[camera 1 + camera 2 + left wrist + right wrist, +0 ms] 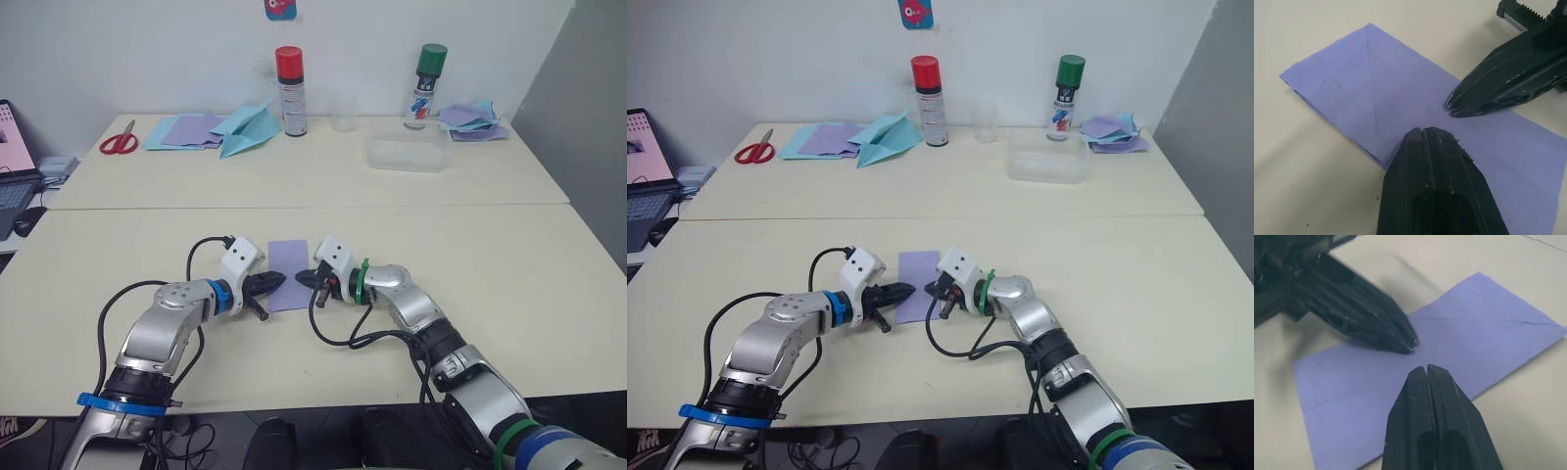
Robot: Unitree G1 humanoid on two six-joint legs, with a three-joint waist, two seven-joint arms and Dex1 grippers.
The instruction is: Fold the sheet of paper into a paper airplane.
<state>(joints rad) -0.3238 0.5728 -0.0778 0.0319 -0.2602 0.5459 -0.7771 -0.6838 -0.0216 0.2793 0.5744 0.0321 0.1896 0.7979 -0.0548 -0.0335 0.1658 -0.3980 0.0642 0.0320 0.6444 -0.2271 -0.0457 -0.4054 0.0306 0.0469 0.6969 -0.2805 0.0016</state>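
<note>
No text, brand or number can be read: the labels on the red-capped spray can (291, 93) and green-capped spray can (425, 86) are illegible.

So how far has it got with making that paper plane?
Early on. The sheet of paper lies flat as a creased rectangle, seemingly folded in half. The left gripper and right gripper, both shut, point their tips at its middle. The pointed nose and wings remain.

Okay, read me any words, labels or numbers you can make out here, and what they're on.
None can be read.
Red-capped spray can: label print too small.
Green-capped spray can: label print too small.
Wall sticker: a picture, no legible words.
Laptop screen: blurred.
</note>
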